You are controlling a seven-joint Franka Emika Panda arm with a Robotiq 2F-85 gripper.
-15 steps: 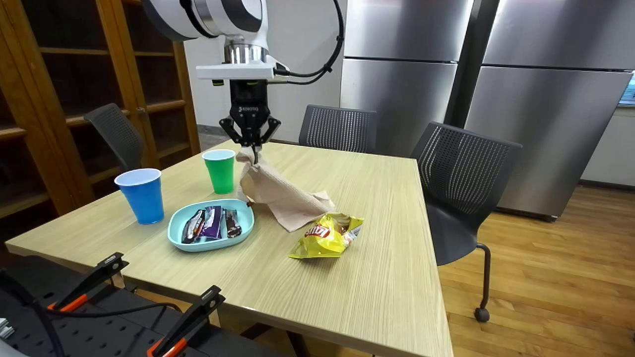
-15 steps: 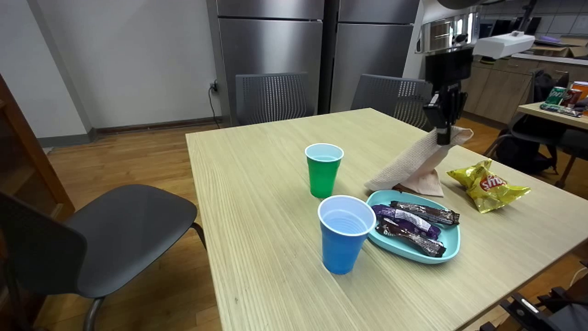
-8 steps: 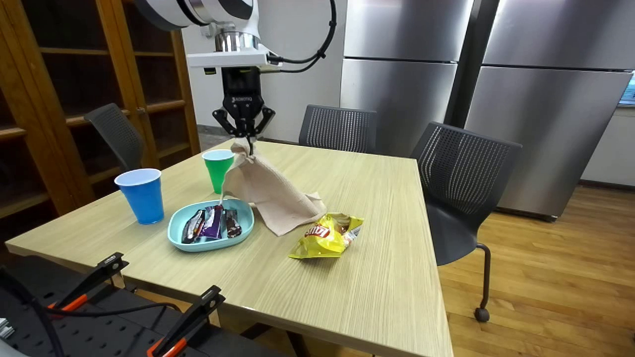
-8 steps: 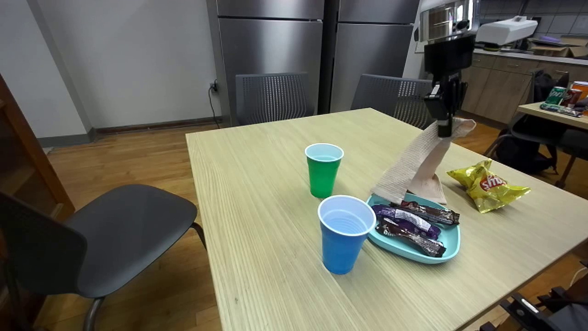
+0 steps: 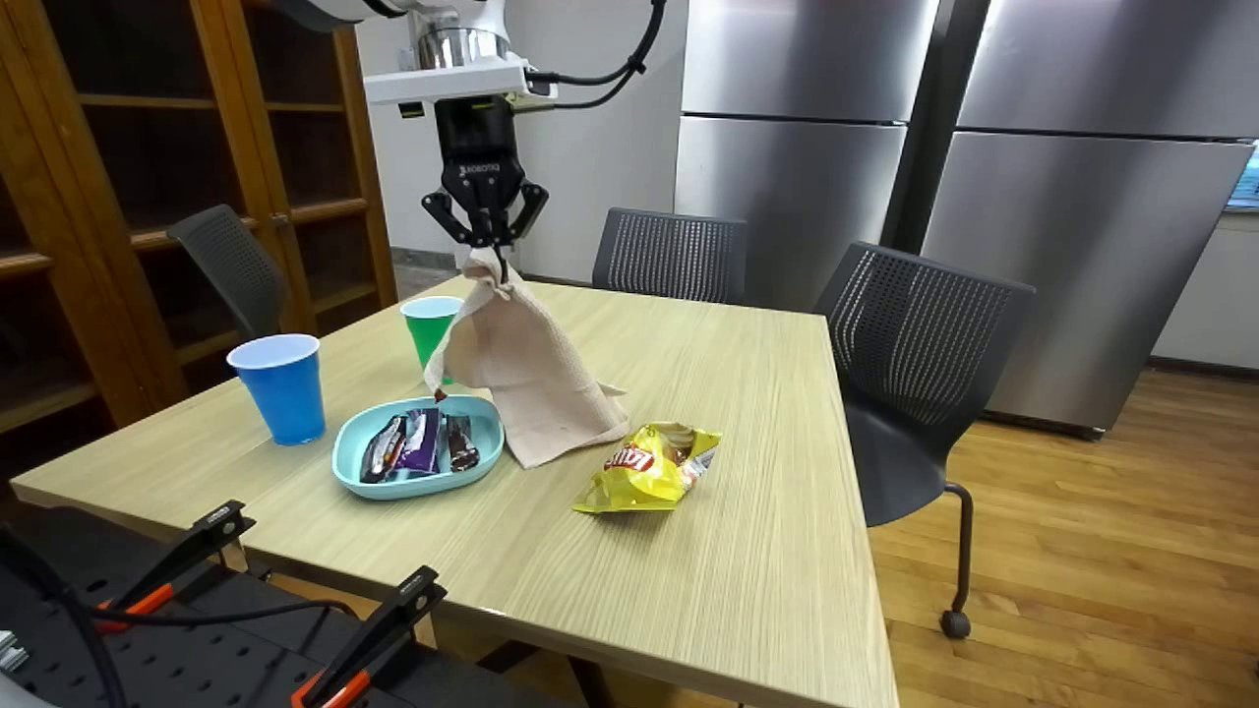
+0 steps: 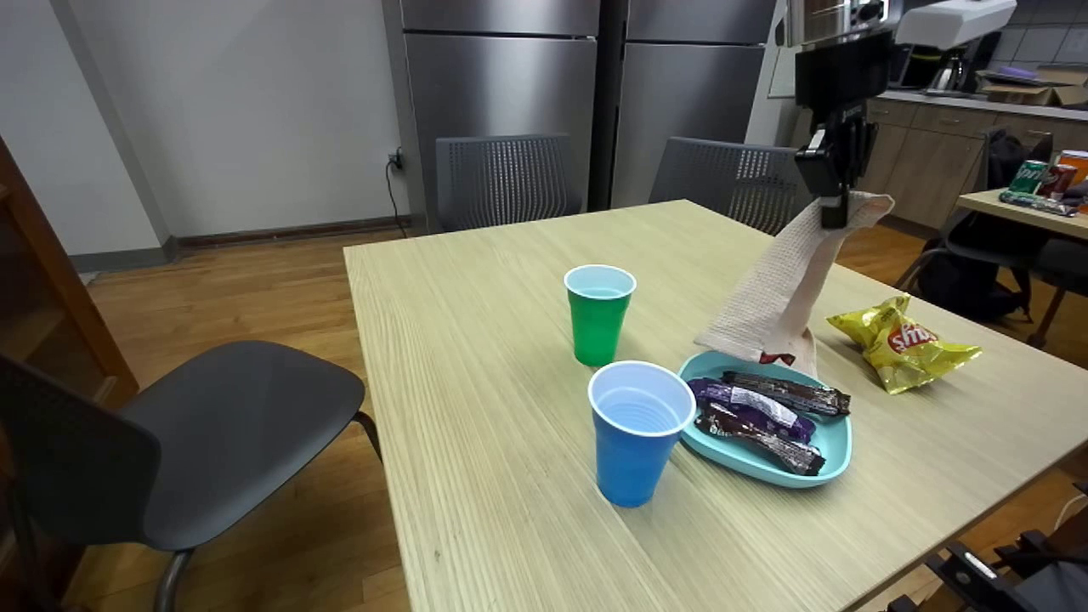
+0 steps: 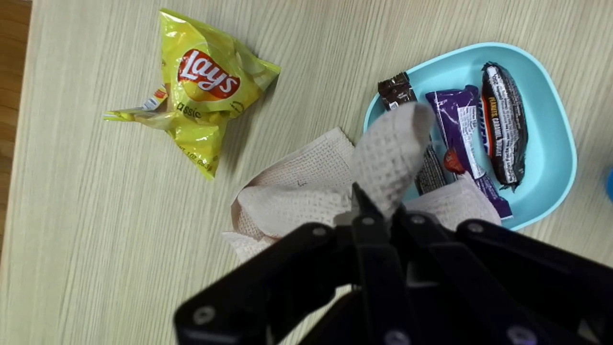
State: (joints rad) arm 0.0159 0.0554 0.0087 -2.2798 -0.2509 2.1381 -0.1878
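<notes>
In an exterior view, the black end effector (image 5: 496, 265) pinches the top of a pale pink, bumpy cloth (image 5: 536, 379). It hangs just beside the light blue, rounded plastic tray (image 5: 423, 489), and its low end seems to rest on the pale wood tabletop (image 5: 738, 570).

In an exterior view, a tall blue plastic cup (image 6: 629, 463) and a tall green plastic cup (image 6: 597, 331) stand near the tray, which holds 3 wrapped candy bars (image 6: 765, 406). A shiny yellow chip bag (image 6: 905, 342) lies near the cloth.

In the wrist view, 2 dark fingers (image 7: 380, 258) squeeze the cloth; I can't tell if its loose corner touches the tray. It looks light, soft and floppy, so it should bend, not break. A bunched fold up high seems the best hold.
</notes>
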